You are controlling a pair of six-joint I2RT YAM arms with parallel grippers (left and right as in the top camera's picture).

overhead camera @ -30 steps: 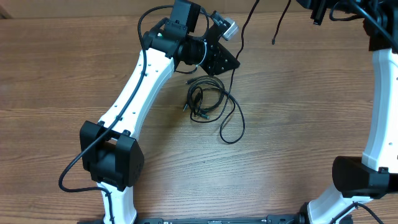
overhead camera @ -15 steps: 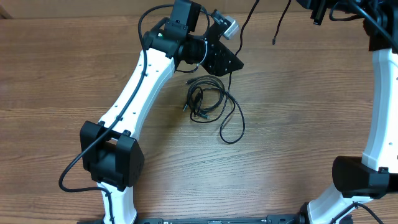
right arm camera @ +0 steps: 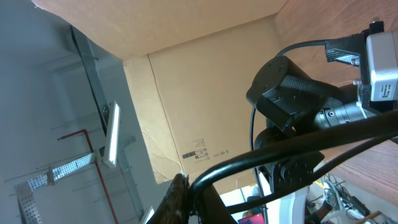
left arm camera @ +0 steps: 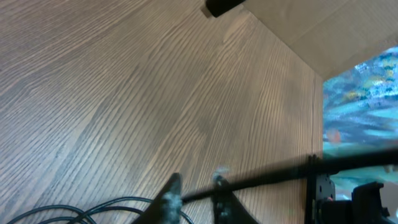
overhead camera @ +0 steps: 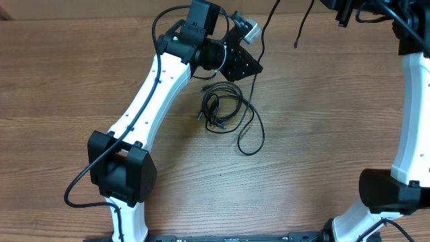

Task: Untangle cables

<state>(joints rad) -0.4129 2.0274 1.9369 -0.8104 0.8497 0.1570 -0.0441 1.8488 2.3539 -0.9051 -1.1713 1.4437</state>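
The cables lie as a small coiled black bundle (overhead camera: 222,107) on the wooden table (overhead camera: 322,148), with one loop (overhead camera: 252,138) trailing toward me. One strand (overhead camera: 267,23) rises from the bundle toward the top edge. My left gripper (overhead camera: 250,69) sits well above the table, behind the bundle. In the left wrist view its fingertips (left arm camera: 171,190) stand a narrow gap apart, and that taut strand (left arm camera: 267,177) runs between them. My right gripper (right arm camera: 185,190) is raised high at the back right (overhead camera: 344,10) and shut on a cable (right arm camera: 280,152). A loose cable end (overhead camera: 300,30) dangles below it.
The left arm (overhead camera: 151,94) stretches diagonally across the left half of the table. The right arm's white link (overhead camera: 410,114) stands along the right edge. A cardboard box (right arm camera: 199,93) stands beyond the table's far edge.
My left gripper's jaws narrowed around the taut strand, and the wrist shifted slightly toward the back. The right arm and the bundle have not moved.
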